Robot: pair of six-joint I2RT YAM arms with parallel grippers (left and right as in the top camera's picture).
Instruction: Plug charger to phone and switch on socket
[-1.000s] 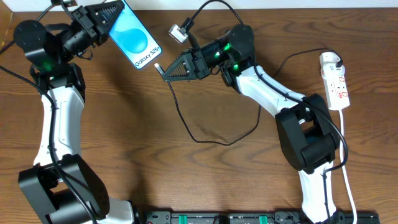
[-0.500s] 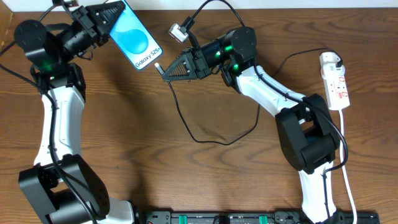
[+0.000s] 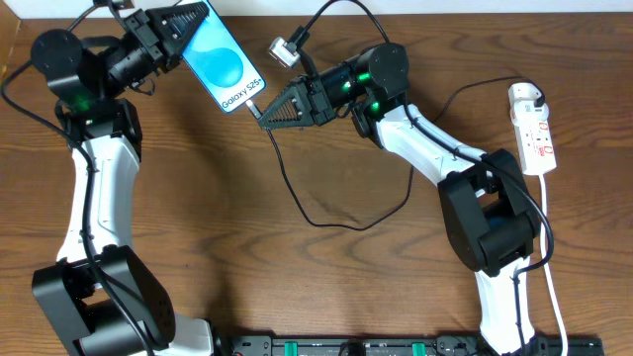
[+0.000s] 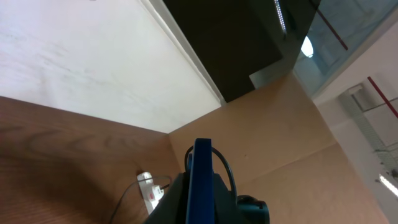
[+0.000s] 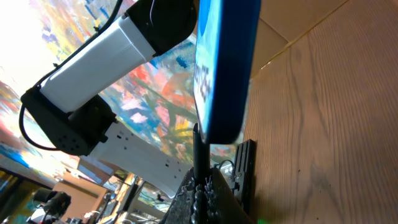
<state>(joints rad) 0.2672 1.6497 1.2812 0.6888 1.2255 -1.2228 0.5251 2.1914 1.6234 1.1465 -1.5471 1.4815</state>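
Observation:
My left gripper [image 3: 183,22] is shut on the phone [image 3: 226,63], holding it off the table at the far left with its cyan screen up and its bottom end toward the right arm. In the left wrist view the phone [image 4: 201,180] shows edge-on between the fingers. My right gripper [image 3: 272,110] is shut on the charger plug [image 3: 259,111], whose tip meets the phone's bottom edge. In the right wrist view the black plug [image 5: 198,152] stands against the phone's end [image 5: 225,68]. The black cable [image 3: 297,193] loops over the table to the white socket strip [image 3: 532,129] at the right.
A small white-and-metal camera is mounted on the right gripper. The strip's white cord [image 3: 554,287] runs down the right side. A white wall [image 4: 292,143] stands behind the table. The strip also shows in the left wrist view [image 4: 151,191].
My left gripper has moved the phone right and slightly down, closing the gap to the plug tip. The right gripper has held nearly still.

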